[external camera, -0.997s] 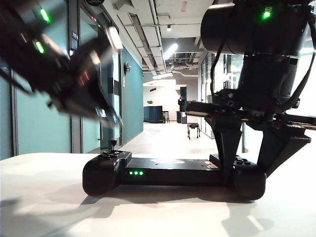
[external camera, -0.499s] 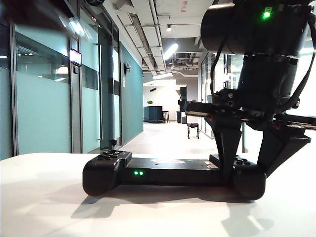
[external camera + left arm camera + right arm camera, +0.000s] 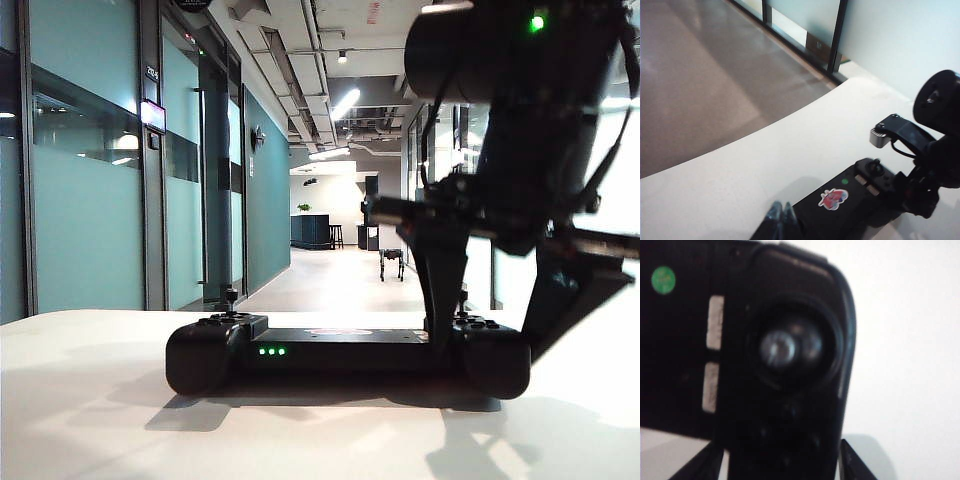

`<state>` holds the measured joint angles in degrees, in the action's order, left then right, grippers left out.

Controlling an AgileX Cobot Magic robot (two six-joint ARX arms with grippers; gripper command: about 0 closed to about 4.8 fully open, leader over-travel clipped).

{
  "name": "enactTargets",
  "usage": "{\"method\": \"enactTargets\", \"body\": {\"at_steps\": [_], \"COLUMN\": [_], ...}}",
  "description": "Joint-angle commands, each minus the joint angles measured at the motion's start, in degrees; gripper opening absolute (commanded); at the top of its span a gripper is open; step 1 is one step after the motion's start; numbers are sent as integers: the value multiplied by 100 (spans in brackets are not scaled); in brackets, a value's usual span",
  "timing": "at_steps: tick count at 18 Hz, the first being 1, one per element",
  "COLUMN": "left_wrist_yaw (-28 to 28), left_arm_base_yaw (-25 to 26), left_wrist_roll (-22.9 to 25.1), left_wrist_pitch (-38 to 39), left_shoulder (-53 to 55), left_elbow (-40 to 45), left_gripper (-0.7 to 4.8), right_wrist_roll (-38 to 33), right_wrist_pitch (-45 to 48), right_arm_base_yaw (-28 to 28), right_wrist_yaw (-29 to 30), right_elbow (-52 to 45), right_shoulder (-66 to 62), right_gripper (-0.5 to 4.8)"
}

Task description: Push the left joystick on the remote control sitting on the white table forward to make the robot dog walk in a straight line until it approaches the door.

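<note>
- Black remote control (image 3: 345, 352): flat on the white bench (image 3: 90, 410), green lights lit.
- Left joystick (image 3: 231, 297): upright on the remote's left end, untouched.
- Right claw (image 3: 490, 335): fingers spread astride the remote's right end, released.
- Left claw (image 3: 781, 216): tips together, clenched, above the remote.
- Robot dog (image 3: 391, 263): standing far down the corridor.

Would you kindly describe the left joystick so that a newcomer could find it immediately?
On the plain white table lies the wide black remote control. At its left end, away from the right pincer, the short thin black left joystick stands alone above the flat buttons.
</note>
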<state>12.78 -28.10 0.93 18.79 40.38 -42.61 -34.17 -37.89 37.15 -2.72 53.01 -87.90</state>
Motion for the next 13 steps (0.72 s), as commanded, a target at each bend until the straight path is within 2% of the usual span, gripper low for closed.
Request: {"method": "enactTargets", "body": {"at_steps": [1,4,8,9,10,11,13], "left_wrist_yaw": [-20,-20,-122,-122,-125,-208,-400], "left_arm_base_yaw": [0,0,0,0,0,0,0], "left_wrist_roll": [-162,-332,-356,-356,-356,-354,-310], "left_wrist_pitch": [-17,44,210,350,577,748,767], "left_shoulder": [-232,-400,-597,-660,-739,-811,-1060], "left_elbow": [-20,-20,-20,-20,-15,-9,92], "left_gripper": [-6,-6,-6,-6,-6,-6,-6], "right_wrist_roll": [138,398,715,774,1036,1421,1781], "right_wrist_pitch": [-531,-1110,-1390,-1440,-1460,-1460,-1429], "right_arm_base_yaw": [11,11,11,11,11,11,11], "right_wrist_yaw": [2,-13,-236,-299,-299,-343,-627], "right_elbow": [479,920,960,960,960,957,946], "right_shoulder": [44,109,710,942,1228,1456,1875], "right_gripper": [315,315,304,244,83,0,-6]}}
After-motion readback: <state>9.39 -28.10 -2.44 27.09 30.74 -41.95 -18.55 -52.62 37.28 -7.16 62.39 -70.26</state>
